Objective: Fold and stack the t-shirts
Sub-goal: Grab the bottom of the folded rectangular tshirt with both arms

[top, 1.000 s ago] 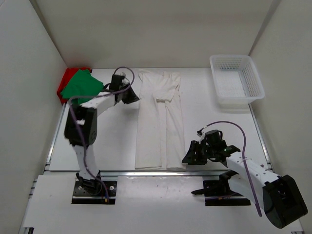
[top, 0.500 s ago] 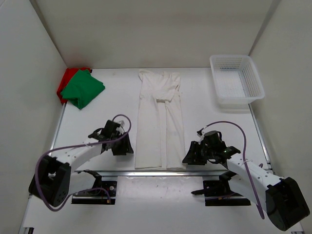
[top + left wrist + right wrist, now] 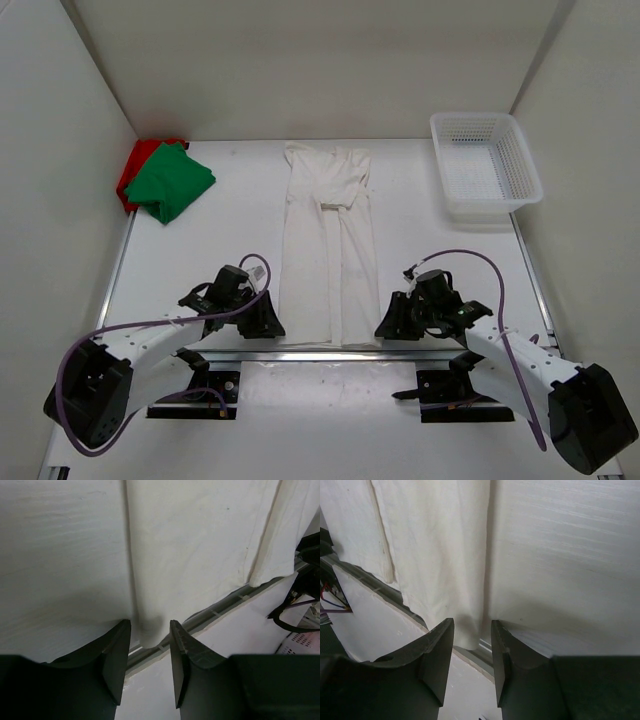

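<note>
Only overhead shows green t-shirt point(image 3: 175, 180) on red t-shirt point(image 3: 129, 174); wrists, white t-shirt point(image 3: 190, 540)

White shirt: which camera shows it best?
The top external view: the whole white shirt shows, folded into a long strip down the middle of the table. The left wrist view shows only most of its near end, with the left corner, the right wrist view only most of its near end, with the right corner, each close up.

white t-shirt point(image 3: 435, 540) corner (at table point(image 3: 570, 555) edge), between parted fingers of right gripper point(image 3: 472, 630)
</note>
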### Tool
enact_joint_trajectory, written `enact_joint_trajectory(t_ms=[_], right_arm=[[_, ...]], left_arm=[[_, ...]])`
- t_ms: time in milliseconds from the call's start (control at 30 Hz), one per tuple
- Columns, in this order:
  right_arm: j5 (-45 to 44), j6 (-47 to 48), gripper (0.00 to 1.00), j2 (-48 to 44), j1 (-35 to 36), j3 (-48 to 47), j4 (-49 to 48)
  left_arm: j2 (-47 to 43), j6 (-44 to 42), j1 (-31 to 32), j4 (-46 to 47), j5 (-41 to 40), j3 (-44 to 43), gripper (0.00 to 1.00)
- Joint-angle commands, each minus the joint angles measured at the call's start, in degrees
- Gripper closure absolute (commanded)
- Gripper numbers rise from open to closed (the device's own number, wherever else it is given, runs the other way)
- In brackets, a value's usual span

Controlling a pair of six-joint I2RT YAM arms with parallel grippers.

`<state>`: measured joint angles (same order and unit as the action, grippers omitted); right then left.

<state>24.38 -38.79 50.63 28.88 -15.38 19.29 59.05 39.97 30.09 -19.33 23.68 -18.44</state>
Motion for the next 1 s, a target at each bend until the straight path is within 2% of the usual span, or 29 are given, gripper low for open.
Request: enact_joint_trajectory(t_ms=[0, 167, 367, 400, 467, 500, 533, 567, 700, 800, 967], right_arm=[[-2.94, -0.67, 0.66, -0.80, 0.91, 0.96, 3.74], [-2.85, -2.34, 0.67, -1.76, 2.84, 1.84, 3.74], [-2.68, -3.67, 0.69, -1.24, 5.66, 2.37, 2.25], [-2.59, -3.41, 0.73, -0.98, 5.92, 2.19, 2.24], [-2.32, -3.40, 0.81, -0.88, 5.66, 1.93, 1.72], [-1.97, -2.97, 0.91, -1.23, 5.48, 1.76, 1.98], [-2.06, -2.88, 0.98, -1.93, 5.22, 1.58, 2.42], [-2.32, -3.40, 1.00, -2.03, 5.22, 1.40, 3.46], [-0.91, -3.93, 1.00, -5.53, 6.18, -0.96, 8.64], [-2.41, -2.97, 1.00, -5.81, 7.33, -6.13, 11.90], [-1.17, 8.62, 1.00, 3.48, -2.32, -17.46, 12.45]], left_arm=[[-0.25, 0.20, 1.55, -1.50, 0.23, 1.12, 0.53], [-0.78, 1.25, 2.17, -0.36, 0.67, 2.17, 0.58], [-1.57, 2.22, 2.78, 1.57, 1.72, 3.14, 0.81], [-1.74, 2.22, 2.96, 1.75, 1.72, 3.23, 0.83], [-1.74, 2.14, 3.14, 2.19, 1.81, 3.84, 0.98], [-2.09, 1.87, 3.22, 2.11, 2.24, 2.98, 1.00], [-2.79, 1.35, 3.05, 2.11, 2.77, 3.05, 1.00], [-4.10, 1.60, 2.87, 1.58, 2.69, 3.06, 1.00], [-8.33, 2.05, 2.17, -3.24, 3.82, 1.92, 1.00], [-10.53, 1.70, 1.03, -5.80, 4.36, -0.80, 1.00], [-2.56, -2.86, -4.49, -5.54, 3.48, -13.61, 1.00]])
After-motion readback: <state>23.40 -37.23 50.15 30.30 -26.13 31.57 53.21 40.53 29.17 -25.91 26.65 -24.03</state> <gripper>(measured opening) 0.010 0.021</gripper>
